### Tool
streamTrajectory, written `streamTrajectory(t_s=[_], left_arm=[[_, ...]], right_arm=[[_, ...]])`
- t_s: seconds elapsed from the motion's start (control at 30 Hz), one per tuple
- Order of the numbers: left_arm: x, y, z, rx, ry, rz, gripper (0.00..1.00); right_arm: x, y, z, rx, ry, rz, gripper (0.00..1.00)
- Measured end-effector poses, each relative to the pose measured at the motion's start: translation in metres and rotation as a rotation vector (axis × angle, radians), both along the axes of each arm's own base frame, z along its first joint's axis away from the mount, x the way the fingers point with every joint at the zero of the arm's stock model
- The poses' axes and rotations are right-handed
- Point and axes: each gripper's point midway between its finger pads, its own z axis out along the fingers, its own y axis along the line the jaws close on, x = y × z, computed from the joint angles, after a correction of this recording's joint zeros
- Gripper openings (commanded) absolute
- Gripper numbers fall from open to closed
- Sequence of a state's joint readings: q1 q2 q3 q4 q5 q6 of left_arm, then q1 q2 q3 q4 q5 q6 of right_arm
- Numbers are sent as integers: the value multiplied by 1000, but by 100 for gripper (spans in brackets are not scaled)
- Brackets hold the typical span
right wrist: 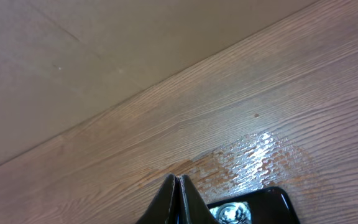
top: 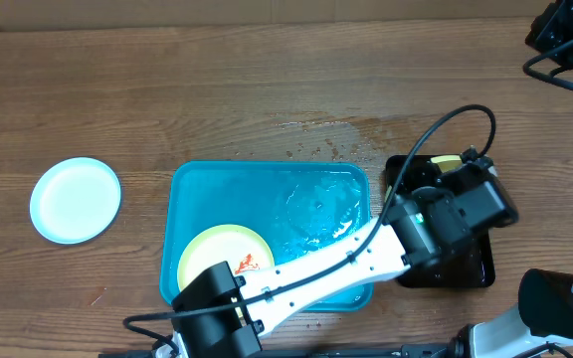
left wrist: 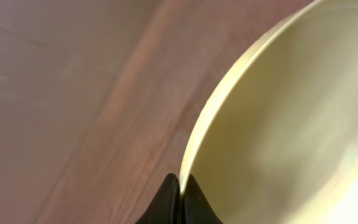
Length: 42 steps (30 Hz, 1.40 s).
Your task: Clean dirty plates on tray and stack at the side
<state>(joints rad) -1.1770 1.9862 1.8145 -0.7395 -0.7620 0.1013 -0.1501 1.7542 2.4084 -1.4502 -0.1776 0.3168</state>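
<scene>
The turquoise tray [top: 267,168] lies mid-table with water pooled in its right half. A pale yellow plate [top: 215,257] smeared with red sauce lies in its front left corner. A pale blue-white plate [top: 76,200] lies on the table at the far left, apart from the tray. My left arm reaches across the tray to the black tray. My left gripper [left wrist: 180,182] is shut on the rim of a second pale yellow plate [left wrist: 291,118]. A yellow sliver [top: 447,160] shows past the wrist. My right gripper [right wrist: 176,180] is shut and empty above the table.
A small black tray [top: 466,267] stands right of the turquoise tray, and its corner shows in the right wrist view [right wrist: 272,202]. A wet patch [top: 336,134] lies on the wood behind the trays. My right gripper hangs above the far right corner.
</scene>
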Motion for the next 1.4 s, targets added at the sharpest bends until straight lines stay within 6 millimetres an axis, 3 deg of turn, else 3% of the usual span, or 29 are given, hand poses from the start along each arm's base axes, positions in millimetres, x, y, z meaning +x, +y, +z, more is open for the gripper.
streamTrajectory(t_s=[0.1,0.17,0.33,0.5,0.63,0.73,0.8,0.93,1.17,1.27,1.4], left_arm=[[6,2,18,-28,-104,68,4],[8,6,20,-15,-113,79,4],[-1,6,-8,17,54,-4,4],[0,6,-10,-36,80,29,4],[-4,2,-16,-122,217,15,4],[9,5,-9,-261,352,48,4],[28,21,-3,-353,439,107,4],[77,80,-4,-493,568,303,5],[142,225,-19,-700,688,723,5],[154,288,-33,-760,700,890,5],[148,352,-69,-802,738,1079,5]], right_arm=[[0,0,0,-1,0,1,4],[0,0,0,0,0,0,4],[0,0,0,1,1,1,4],[0,0,0,1,1,1,4],[-2,1,-2,3,12,1,4],[-5,1,-5,5,31,2,4],[-7,1,-8,7,44,2,4],[-11,2,-12,11,66,2,4],[-16,3,-16,15,92,2,4],[-19,3,-18,17,108,2,4],[-20,3,-20,19,115,1,4]])
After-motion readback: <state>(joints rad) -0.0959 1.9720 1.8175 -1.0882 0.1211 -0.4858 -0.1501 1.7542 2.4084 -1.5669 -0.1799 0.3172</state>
